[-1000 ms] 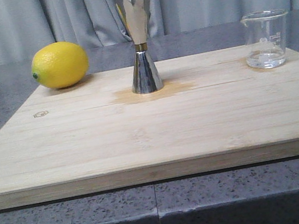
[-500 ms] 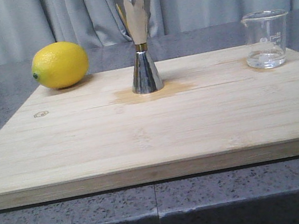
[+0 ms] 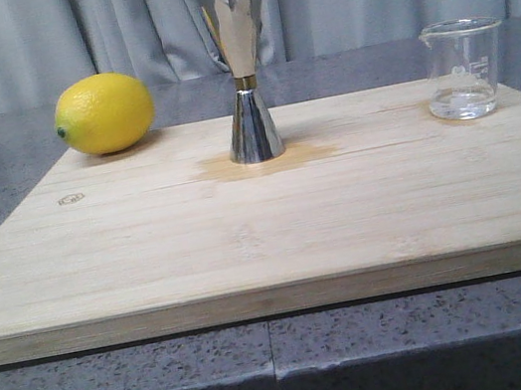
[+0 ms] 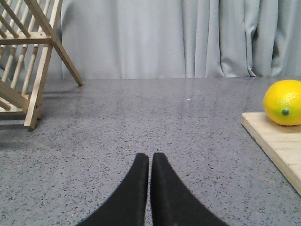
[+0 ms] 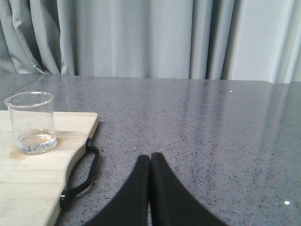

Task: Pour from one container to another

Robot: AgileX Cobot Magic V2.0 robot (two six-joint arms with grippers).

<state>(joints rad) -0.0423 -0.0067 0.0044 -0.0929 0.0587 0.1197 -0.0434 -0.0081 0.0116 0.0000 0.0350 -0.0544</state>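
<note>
Right wrist view: beaker (image 5: 32, 123) well apart from closed right pincer (image 5: 150, 157).

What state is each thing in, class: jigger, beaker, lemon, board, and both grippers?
Jigger: upright on the board, on a damp stain.
Beaker: upright, a little clear liquid inside.
Lemon: whole, at the board's far left corner.
Board: flat, stained at the jigger.
Left gripper: shut, empty.
Right gripper: shut, empty.

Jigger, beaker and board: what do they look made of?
Jigger: polished metal, likely steel, with mirror reflections. Beaker: clear, probably glass, with printed marks and a little liquid showing through. Board: pale wood, possibly bamboo, with visible grain and a matte finish.
</note>
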